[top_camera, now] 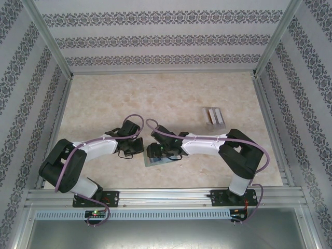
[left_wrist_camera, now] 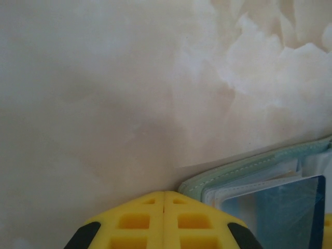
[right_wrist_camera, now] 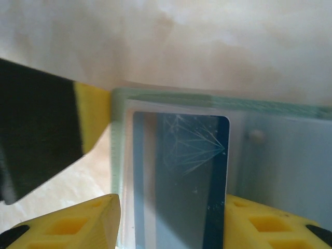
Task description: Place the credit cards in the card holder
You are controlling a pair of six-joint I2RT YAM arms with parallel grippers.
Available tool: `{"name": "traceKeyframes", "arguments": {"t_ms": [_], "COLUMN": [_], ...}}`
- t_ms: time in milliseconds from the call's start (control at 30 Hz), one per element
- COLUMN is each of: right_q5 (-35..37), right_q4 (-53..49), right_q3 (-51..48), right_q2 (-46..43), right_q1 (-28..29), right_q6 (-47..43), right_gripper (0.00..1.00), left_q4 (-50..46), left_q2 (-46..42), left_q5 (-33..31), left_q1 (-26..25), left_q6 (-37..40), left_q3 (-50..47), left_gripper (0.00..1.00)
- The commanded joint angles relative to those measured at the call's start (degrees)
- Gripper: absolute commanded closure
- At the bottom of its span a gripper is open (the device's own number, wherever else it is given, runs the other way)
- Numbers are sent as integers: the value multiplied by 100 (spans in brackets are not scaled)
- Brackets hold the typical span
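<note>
Two robot arms meet at the near middle of a marbled beige desk (top_camera: 104,98). On the left, the left pincer (left_wrist_camera: 164,196) is closed, its yellow fingertips pressed together on nothing, just beside a corner of the sage-green card holder (left_wrist_camera: 244,168). The holder lies open on the desk, with a blue credit card (right_wrist_camera: 179,171) in a clear pocket. The right pincer (right_wrist_camera: 172,203) is open, one yellow finger on each side of the card. Far right, well apart, stands a small clear rack (top_camera: 213,115).
</note>
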Motion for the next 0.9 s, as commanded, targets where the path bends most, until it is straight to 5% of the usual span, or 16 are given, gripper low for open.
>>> {"name": "traceKeyframes", "arguments": {"t_ms": [0,367,867], "right_q5": [15,715,134], "right_q4": [2,-573,130], "right_q3": [212,-292,-331], "right_q2": [107,-693,-114], "right_q1": [81,6,217], "right_q6": [-176,-413,60], "right_gripper": [48,46,47], "left_q4": [676,462,777], "left_q2": [512,434,552], "left_q5": [554,416,526], "left_q1": [-325,-328,-323], "left_q6": [-147,-16,-188], "left_q3": [-124,-58,-263], "left_gripper": [96,97,98]}}
